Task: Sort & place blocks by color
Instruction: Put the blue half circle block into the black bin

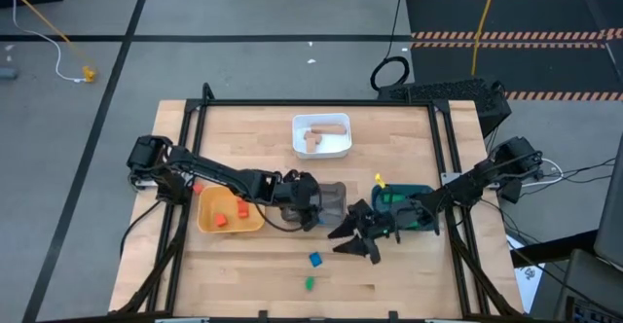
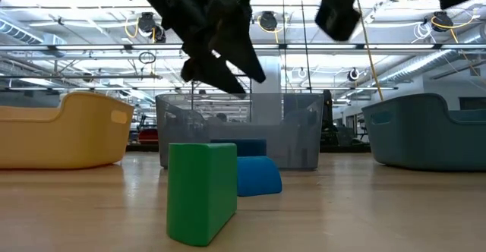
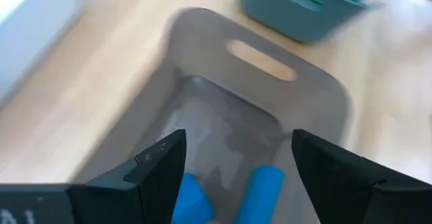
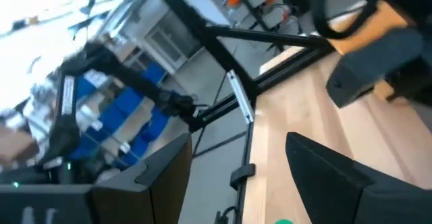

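While my left gripper [image 3: 233, 170] hangs over the grey tray [image 1: 334, 199] near the middle of the table, its jaws stand wide apart and hold nothing; two blue blocks [image 3: 260, 193] lie on the tray floor just beneath the gap, and I cannot tell whether either finger touches one. My right gripper [image 1: 368, 247] hovers at about four o'clock from that tray, just beside the teal tray [image 1: 425, 209], jaws spread wide and empty. On the bare wood toward six o'clock lie a blue block [image 1: 315, 259] and a green block [image 1: 310, 283]. Red-orange blocks [image 1: 230, 213] sit in the yellow tray [image 1: 206, 224] at nine o'clock; tan blocks [image 1: 318, 133] fill the white tray [image 1: 322, 154] at twelve.
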